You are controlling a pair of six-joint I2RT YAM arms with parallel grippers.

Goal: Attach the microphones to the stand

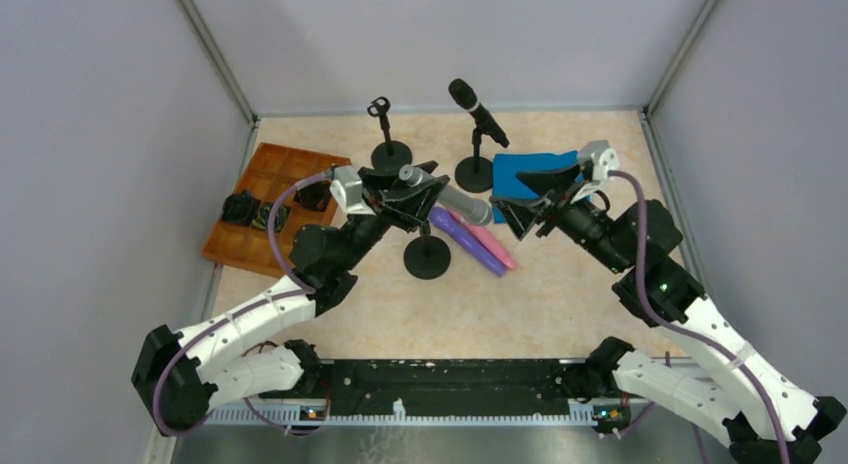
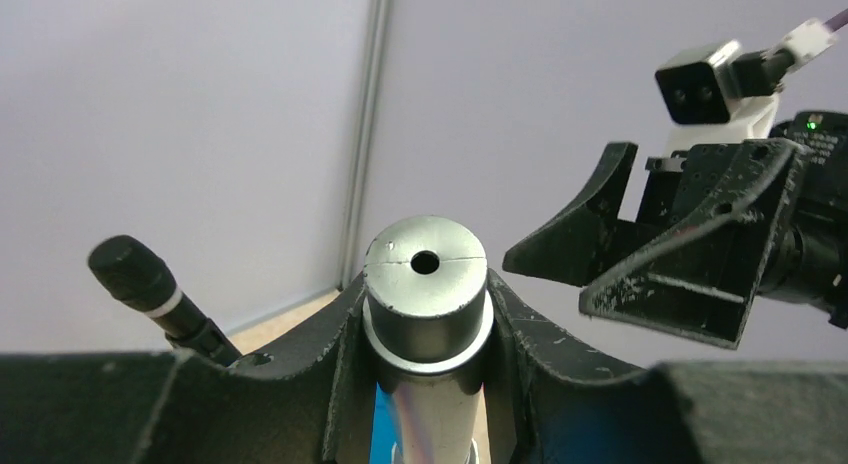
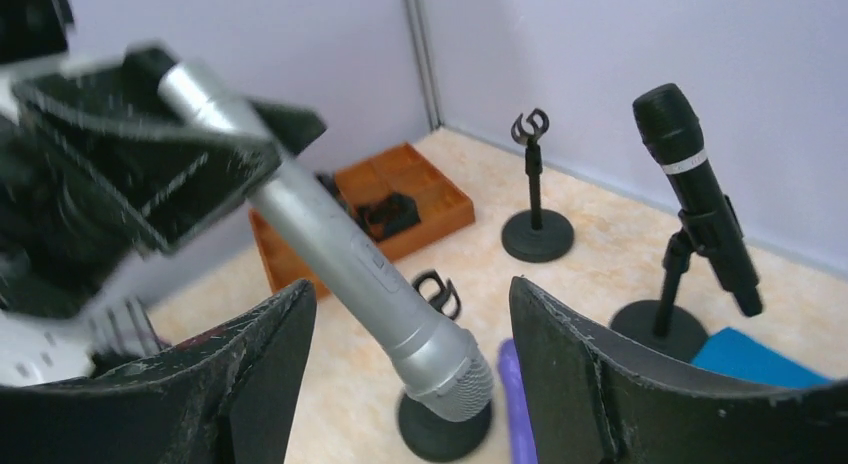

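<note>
left tool (image 2: 425,319) clenched on silver-grey microphone (image 3: 350,254); right tool (image 3: 410,294) released, jaws spread near its head

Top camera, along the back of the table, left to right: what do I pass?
From the left: orange tray → empty stand → black microphone on its stand → blue cloth.

Brown compartment tray (image 1: 272,172) at far left of beige tabletop (image 1: 560,304), with small black objects (image 1: 241,208) in several compartments. Blue pad (image 1: 518,172) flat toward back right. Pale grey walls (image 1: 110,134) around.
</note>
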